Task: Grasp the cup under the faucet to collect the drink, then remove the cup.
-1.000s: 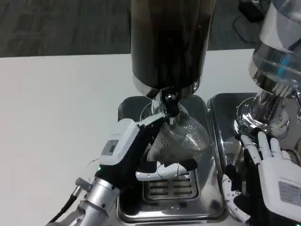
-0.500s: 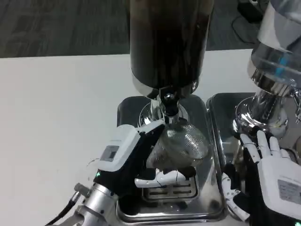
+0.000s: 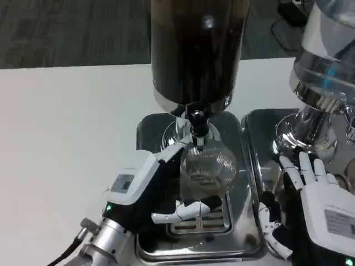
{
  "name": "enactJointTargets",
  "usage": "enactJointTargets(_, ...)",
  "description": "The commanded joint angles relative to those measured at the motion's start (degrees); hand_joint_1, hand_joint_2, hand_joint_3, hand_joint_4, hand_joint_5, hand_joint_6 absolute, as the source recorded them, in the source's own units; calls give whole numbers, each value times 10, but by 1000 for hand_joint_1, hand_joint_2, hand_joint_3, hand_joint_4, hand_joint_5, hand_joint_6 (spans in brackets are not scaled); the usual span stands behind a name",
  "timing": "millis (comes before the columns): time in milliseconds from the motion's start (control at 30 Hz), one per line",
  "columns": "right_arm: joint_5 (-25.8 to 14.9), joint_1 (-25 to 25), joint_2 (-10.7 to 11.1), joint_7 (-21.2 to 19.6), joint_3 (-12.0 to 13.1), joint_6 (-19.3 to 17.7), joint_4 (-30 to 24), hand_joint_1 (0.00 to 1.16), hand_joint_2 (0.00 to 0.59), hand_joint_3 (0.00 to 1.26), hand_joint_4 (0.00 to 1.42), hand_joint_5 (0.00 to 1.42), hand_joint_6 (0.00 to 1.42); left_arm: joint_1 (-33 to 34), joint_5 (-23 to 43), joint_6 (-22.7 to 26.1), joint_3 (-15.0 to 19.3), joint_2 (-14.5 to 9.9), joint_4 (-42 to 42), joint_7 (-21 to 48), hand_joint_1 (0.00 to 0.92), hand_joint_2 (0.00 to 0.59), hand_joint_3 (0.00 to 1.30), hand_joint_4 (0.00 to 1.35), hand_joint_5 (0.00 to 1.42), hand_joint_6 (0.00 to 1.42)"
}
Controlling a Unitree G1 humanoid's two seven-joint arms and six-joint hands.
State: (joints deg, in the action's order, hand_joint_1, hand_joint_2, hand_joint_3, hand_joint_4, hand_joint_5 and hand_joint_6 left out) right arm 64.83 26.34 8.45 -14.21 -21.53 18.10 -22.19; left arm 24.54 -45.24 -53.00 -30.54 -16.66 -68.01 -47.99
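Here the left hand [image 3: 158,188] grips the clear ribbed plastic cup [image 3: 206,172], upright above the steel drip tray's [image 3: 150,130] grille, beneath the black faucet [image 3: 198,126] to catch drink; the right hand [image 3: 316,205] waits, fingers spread.

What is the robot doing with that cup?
The robot's left hand is holding a clear plastic cup under the faucet of a big dispenser full of dark drink, above a metal drip tray. The right hand waits, fingers spread, by a second dispenser. Whether any drink is pouring cannot be told.
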Motion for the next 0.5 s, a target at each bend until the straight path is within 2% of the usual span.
enactJointTargets(33,-5,-4,1,-2,0,-5,10,412,530,147,0,0,64,-19,0,19,-3,-21,-3,11,270,109,108,154,450,332)
enactJointTargets(133,-6,-6,1,-4,-1,-7,14,412,530,147,0,0,64,-31,12,25,10,-34,10,17,231,87,58,83,396,283)
enactJointTargets(500,-9,-12,4,-3,-1,-9,19,412,530,147,0,0,64,-50,24,33,34,-50,37,29,208,79,43,69,388,263)
